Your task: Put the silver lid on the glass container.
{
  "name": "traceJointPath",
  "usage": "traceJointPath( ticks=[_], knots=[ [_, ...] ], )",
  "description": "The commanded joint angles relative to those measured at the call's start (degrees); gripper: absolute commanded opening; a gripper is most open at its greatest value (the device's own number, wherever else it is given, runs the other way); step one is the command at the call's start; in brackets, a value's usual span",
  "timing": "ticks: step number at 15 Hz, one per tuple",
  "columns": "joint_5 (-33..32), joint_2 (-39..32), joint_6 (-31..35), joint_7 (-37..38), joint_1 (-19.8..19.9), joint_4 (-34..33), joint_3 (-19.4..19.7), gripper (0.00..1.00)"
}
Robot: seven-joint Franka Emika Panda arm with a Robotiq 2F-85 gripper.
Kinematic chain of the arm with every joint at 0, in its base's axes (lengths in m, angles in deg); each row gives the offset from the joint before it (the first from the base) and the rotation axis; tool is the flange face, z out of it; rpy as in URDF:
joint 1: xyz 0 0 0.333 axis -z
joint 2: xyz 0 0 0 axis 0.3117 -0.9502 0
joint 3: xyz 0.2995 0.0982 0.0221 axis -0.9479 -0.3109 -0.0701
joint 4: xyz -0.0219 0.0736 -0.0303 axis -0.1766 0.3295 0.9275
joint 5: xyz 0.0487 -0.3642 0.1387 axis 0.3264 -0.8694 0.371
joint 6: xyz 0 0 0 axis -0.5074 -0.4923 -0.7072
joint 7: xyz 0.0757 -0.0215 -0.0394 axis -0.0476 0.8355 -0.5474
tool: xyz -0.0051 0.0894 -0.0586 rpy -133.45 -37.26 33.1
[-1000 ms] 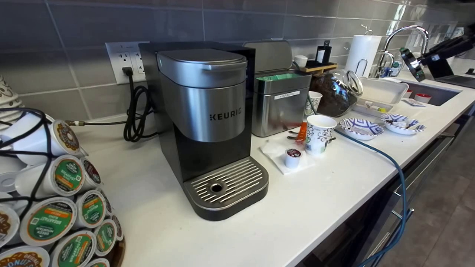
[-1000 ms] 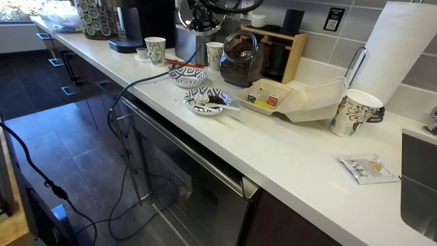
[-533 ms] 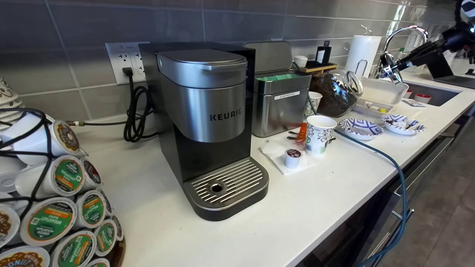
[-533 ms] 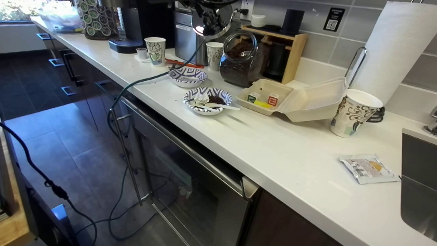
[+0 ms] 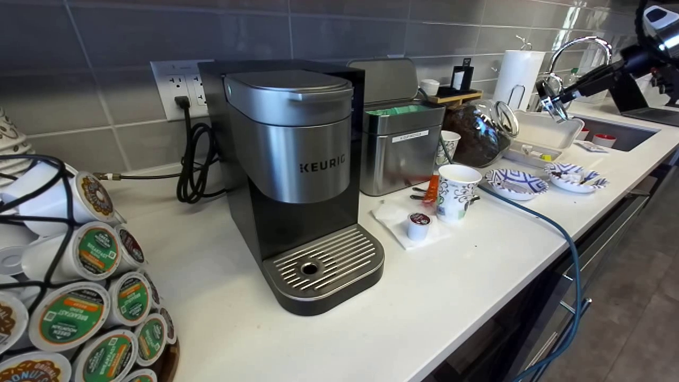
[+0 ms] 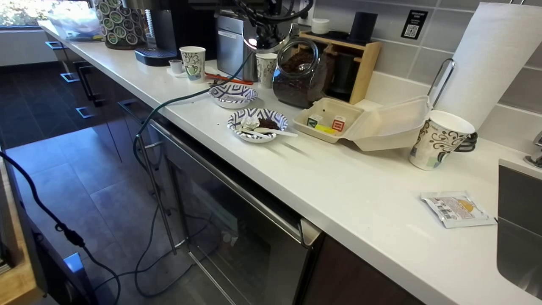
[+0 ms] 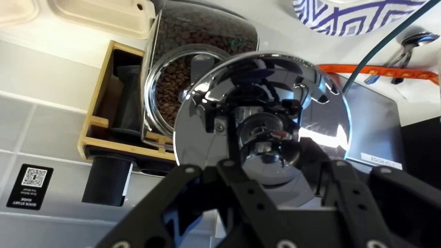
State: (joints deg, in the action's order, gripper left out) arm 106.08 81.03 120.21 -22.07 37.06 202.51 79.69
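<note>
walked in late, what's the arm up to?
The robot's gripper has hold of a silver lid, in the air close to the glass jar. The jar is open, with coffee beans visible inside, so the lid isn't on yet. In the wrist view the lid overlaps part of the opening; whether they touch, I can't tell. Likely next: lining it up and setting it on.

Seen from the sink point(image 6: 518, 190), jar point(image 6: 292, 89) on counter point(image 6: 360, 190), coffee beans point(image 7: 170, 98) inside, stand point(image 6: 369, 67) behind, clamshell box point(image 6: 381, 127) at right, two bowls point(image 6: 233, 103) at front left, coffee maker point(image 6: 190, 34) further left, lid point(image 7: 324, 113) in gripper point(image 7: 268, 146) above counter.
</note>
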Motion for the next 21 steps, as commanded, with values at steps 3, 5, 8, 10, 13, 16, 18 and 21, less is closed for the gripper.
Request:
traceJointPath(
  ticks=[3,5,8,10,13,16,18,21],
  knots=[
    [4.8,-12.9,-2.0,6.2,-0.2,-13.9,0.0,0.21],
    [4.8,-16.0,-1.6,8.0,0.2,-17.5,-0.4,0.21],
    [5.1,-18.8,-1.0,9.4,1.1,-20.7,-1.0,0.21],
    [5.7,-19.7,-0.1,8.8,1.8,-21.2,-1.1,0.21],
    [6.2,-20.3,-0.1,8.0,2.8,-20.9,-1.2,0.21],
    [6.4,-19.0,-0.5,6.1,3.1,-18.6,-1.5,0.21],
    [4.6,-19.7,-0.5,8.1,2.8,-19.9,-1.0,0.46],
    [4.6,-19.5,-0.6,8.1,3.0,-19.9,-0.9,0.21]
  ],
)
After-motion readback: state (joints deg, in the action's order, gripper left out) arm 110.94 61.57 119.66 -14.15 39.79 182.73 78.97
